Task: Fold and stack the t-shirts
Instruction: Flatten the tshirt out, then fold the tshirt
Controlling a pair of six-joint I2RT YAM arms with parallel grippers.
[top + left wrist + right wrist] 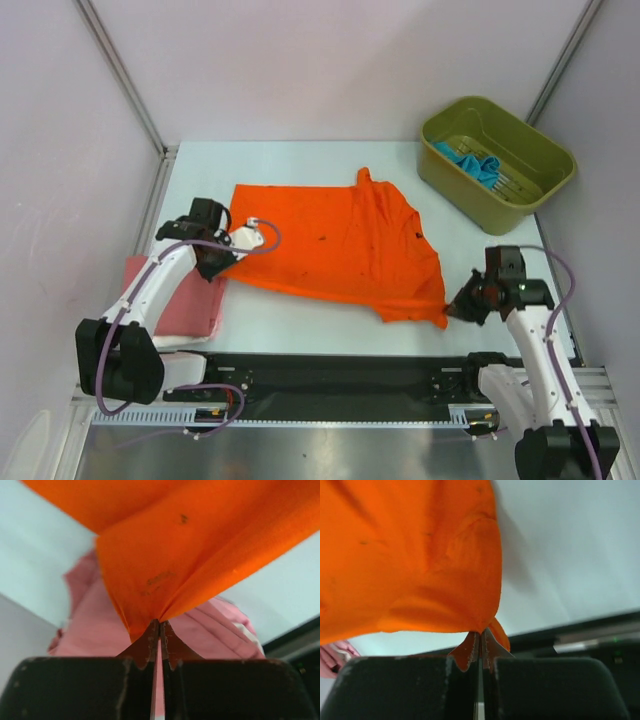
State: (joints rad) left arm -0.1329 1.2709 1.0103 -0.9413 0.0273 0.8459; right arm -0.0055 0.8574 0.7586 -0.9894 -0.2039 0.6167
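So the pale table (300, 335) is taking up most of the top view, and the bright orange t-shirt (330, 240) is lying spread across the middle of it. It's wrinkled, with a sleeve poking toward the far side. Its near-left and near-right corners are being pulled up off the surface.

The olive green bin (466, 196) is sitting at the far right corner, apart from the orange one. The teal-blue t-shirt (478, 166) is lying bunched up inside it.

The pink t-shirt (190, 305) is sitting folded at the left edge of the table, just beside the orange shirt's near-left corner and partly under the left arm. In the left wrist view a bit of white (248, 631) is peeking out along the pink shirt's edge, but I can't tell what it is.

The left gripper (159, 628) is pinching the near-left corner of the orange shirt, fingers pressed together on the cloth, with the pink shirt showing right behind it. The right gripper (480, 639) is doing the same at the near-right corner, clamped tight on a small tip of orange fabric close to the table's near edge.
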